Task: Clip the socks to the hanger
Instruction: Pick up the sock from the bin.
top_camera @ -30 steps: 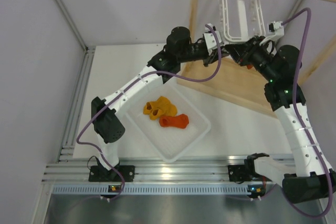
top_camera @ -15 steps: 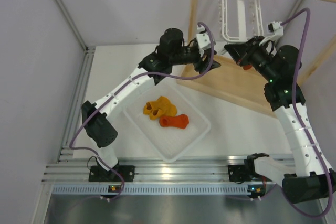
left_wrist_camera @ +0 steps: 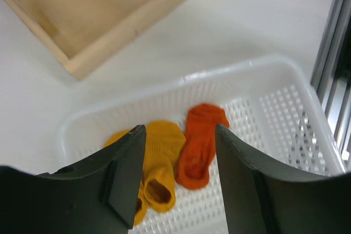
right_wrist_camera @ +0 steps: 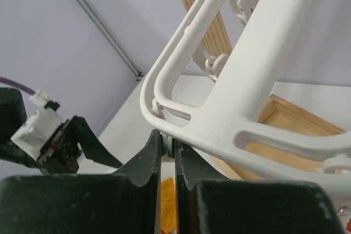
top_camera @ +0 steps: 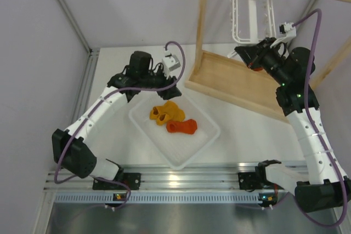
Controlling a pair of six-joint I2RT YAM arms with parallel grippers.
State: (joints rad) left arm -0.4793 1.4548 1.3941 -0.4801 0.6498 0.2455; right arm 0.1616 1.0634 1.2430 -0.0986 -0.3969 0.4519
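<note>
**A:** Entry: legible text, labels, brands, numbers, signs. Count across the 3 views?

**B:** 0. Nothing readable in any of them.

**A:** Surfaces seen close?

**B:** White plastic barred hanger (right_wrist_camera: pixel 258 80), white perforated plastic tray (left_wrist_camera: pixel 285 108), pale wooden rack base (left_wrist_camera: pixel 104 4): all plain, no print. Small white connector block on the left arm (right_wrist_camera: pixel 37 126): any marking too small to tell.
</note>
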